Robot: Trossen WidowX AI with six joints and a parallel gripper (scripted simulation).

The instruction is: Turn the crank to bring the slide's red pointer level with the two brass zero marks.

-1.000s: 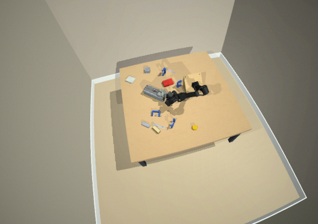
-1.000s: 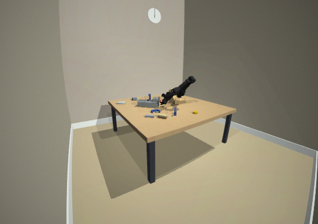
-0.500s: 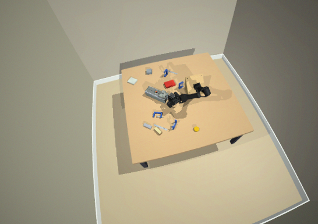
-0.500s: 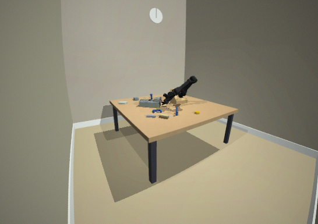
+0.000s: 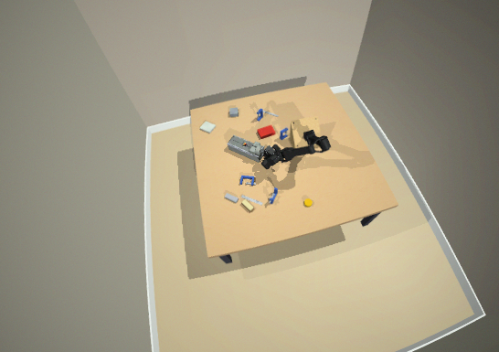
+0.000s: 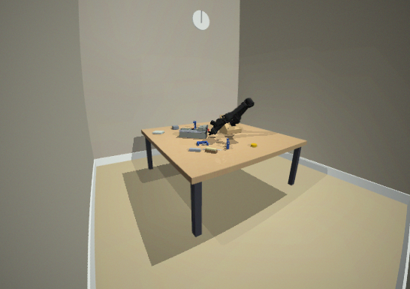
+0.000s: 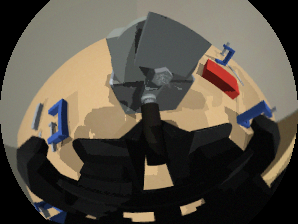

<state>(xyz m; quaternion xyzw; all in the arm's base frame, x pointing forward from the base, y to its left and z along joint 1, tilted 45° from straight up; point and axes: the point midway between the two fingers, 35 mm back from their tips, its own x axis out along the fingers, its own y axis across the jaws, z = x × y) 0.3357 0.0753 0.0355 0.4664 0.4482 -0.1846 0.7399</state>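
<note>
The black fingers (image 5: 264, 155) (image 6: 211, 132) are closed around the dark crank handle (image 7: 154, 131). In the wrist view the handle's long axis runs between the fingers, away from the arm and toward the machine's end face, where a pale metal fitting joins it to the crank. The only arm (image 5: 299, 152) (image 6: 234, 115) reaches in from the right, so the grey machine (image 5: 239, 145) (image 6: 193, 134) (image 7: 172, 42) lies to the left of the fingers, its long body stretching away leftward. The coming move probably hinges on this: the fingers should carry the handle round the crank's axis, not pull it outward. An orange-red spot shows on the machine's top, but whether the pointer is level with the brass marks cannot be told.

Beyond, a red block (image 5: 266, 132) (image 7: 221, 79) lies on the far side of the machine, and a blue clamp (image 5: 248, 177) (image 6: 203, 142) (image 7: 62, 121) on the near side. All rest on a wooden table (image 5: 329, 206) (image 6: 188, 169) with dark legs. Plain walls surround it, and a round white clock (image 6: 201, 19) hangs on the far one.
</note>
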